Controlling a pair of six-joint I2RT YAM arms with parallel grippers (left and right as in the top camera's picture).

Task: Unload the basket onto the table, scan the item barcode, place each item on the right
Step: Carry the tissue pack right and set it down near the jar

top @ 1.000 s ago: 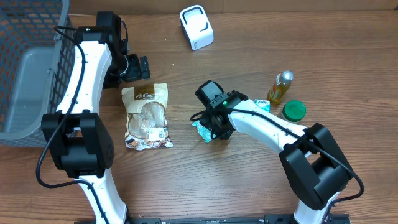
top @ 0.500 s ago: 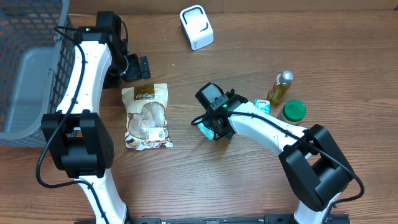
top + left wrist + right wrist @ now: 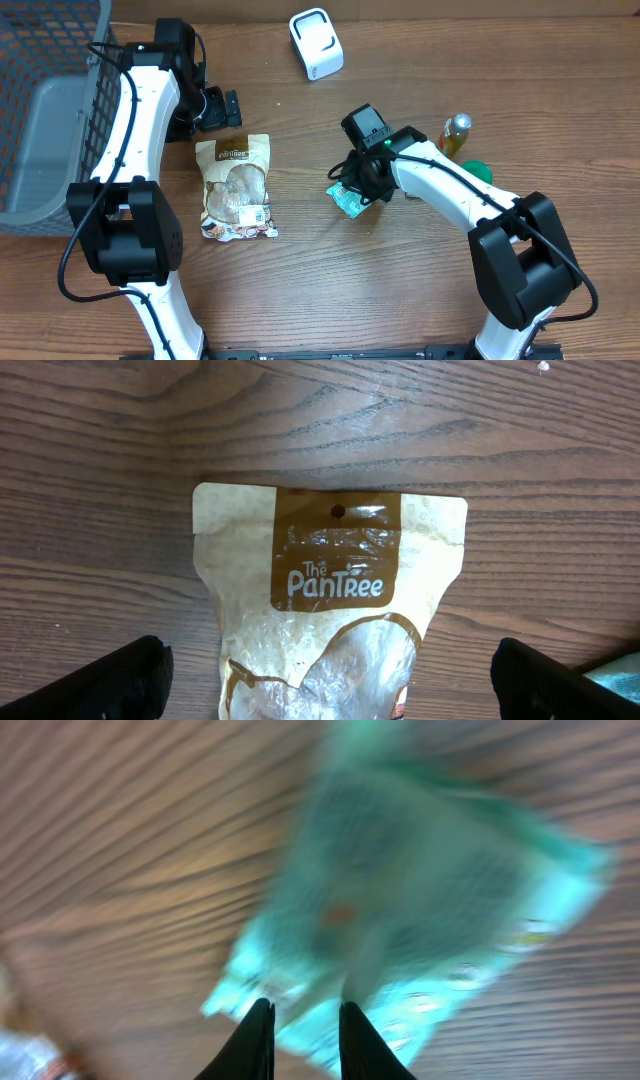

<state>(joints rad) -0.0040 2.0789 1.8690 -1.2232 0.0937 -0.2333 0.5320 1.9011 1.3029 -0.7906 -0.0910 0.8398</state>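
Observation:
My right gripper (image 3: 361, 187) is shut on the edge of a small teal packet (image 3: 347, 201), right of the table's centre. In the right wrist view the packet (image 3: 420, 900) is blurred by motion, and both dark fingertips (image 3: 262, 1020) pinch its near edge. A white barcode scanner (image 3: 316, 43) stands at the back centre. My left gripper (image 3: 220, 108) is open at the back left, just above a tan PanTree snack bag (image 3: 236, 186). In the left wrist view that bag (image 3: 335, 570) lies flat between the wide-apart fingers (image 3: 115, 682).
A dark mesh basket (image 3: 40, 120) stands at the far left. A yellow-green bottle (image 3: 455, 135) and a green round lid (image 3: 478, 172) sit to the right of my right arm.
My right gripper closed on the teal packet and carried it to the right and slightly toward the back. The left arm and the snack bag stayed put.

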